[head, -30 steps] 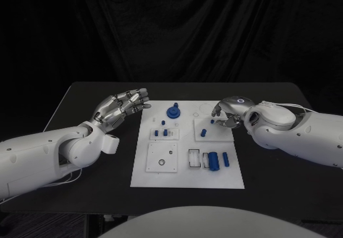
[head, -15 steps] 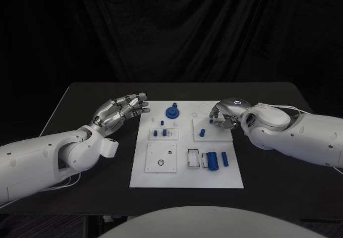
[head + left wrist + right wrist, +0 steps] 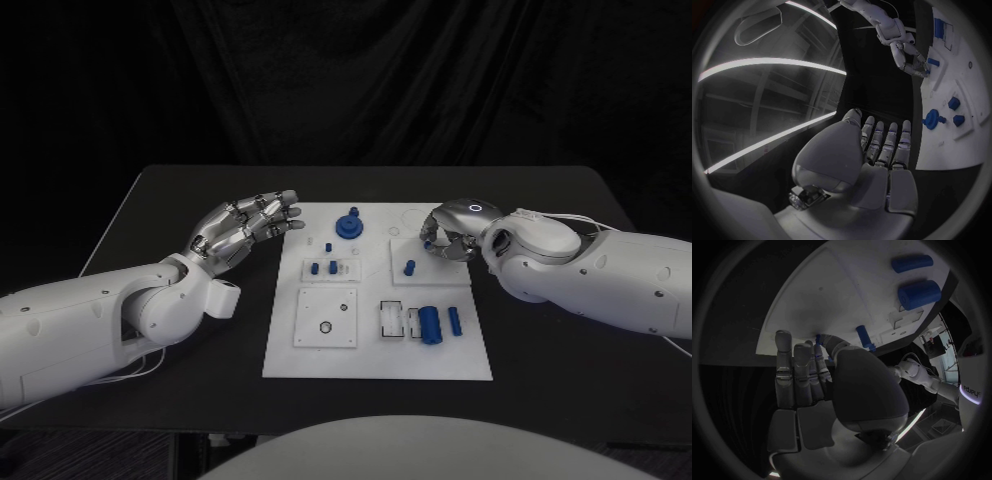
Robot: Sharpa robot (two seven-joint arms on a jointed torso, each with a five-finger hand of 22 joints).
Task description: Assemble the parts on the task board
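Since a second ago my right hand (image 3: 450,236) has drawn a little leftward over the upper right of the task board (image 3: 378,365), while my left hand (image 3: 245,225) has barely shifted beside the board's upper left corner. My left hand holds nothing, palm raised, fingers straight and slightly apart; the left wrist view shows those fingers (image 3: 884,142) side by side above the dark table (image 3: 173,195). My right hand is bent down over the upper right plate of the board, its fingers (image 3: 795,370) lying close together. A small blue part (image 3: 819,339) shows at their tips, but I cannot tell whether I am gripping it.

On the board, a blue knob with a round base (image 3: 349,224) stands at the upper middle. Below and left of it, several small blue pegs (image 3: 330,267) stand in a small oblong plate. One short blue peg (image 3: 410,267) stands just left of my right hand. Toward the lower right of the board lie a thick blue cylinder (image 3: 431,326) and a thinner blue pin (image 3: 454,320), side by side, beside a black-edged slot (image 3: 389,320).
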